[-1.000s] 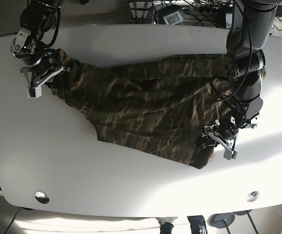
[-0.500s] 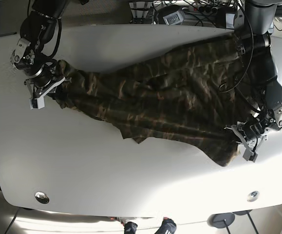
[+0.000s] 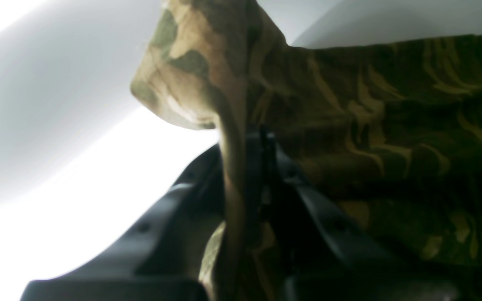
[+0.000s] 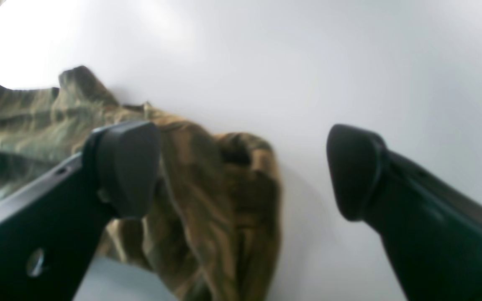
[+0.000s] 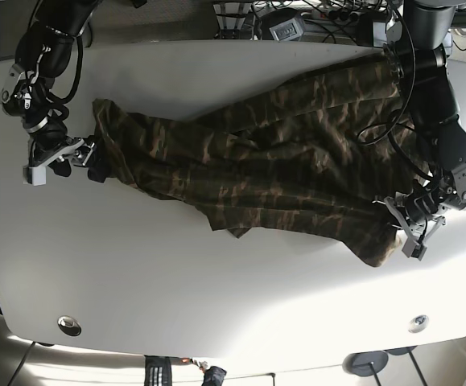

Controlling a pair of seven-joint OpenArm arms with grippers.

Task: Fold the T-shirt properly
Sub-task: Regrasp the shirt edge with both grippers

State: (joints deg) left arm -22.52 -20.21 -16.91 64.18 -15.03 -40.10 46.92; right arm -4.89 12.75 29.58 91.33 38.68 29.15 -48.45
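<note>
Base view shows the camouflage T-shirt (image 5: 273, 173) stretched in a long, wrinkled band across the white tabletop (image 5: 216, 297), running from the left tool (image 5: 414, 227) at the picture's right edge to the right tool (image 5: 59, 159) at the picture's left edge. No boxes, bins or other holders appear on the tabletop. In the left wrist view, the left tool (image 3: 249, 167) has its dark fingers (image 3: 174, 200) pressed together on a gathered fold of the T-shirt (image 3: 391, 125), with a bunched corner of cloth rising above the grip. In the right wrist view, the right tool (image 4: 241, 167) stands wide apart and holds nothing; a crumpled end of the T-shirt (image 4: 216, 196) lies on the tabletop (image 4: 349, 62) beside its left-hand finger (image 4: 128, 163), partly behind it, while the other finger is over bare surface.
</note>
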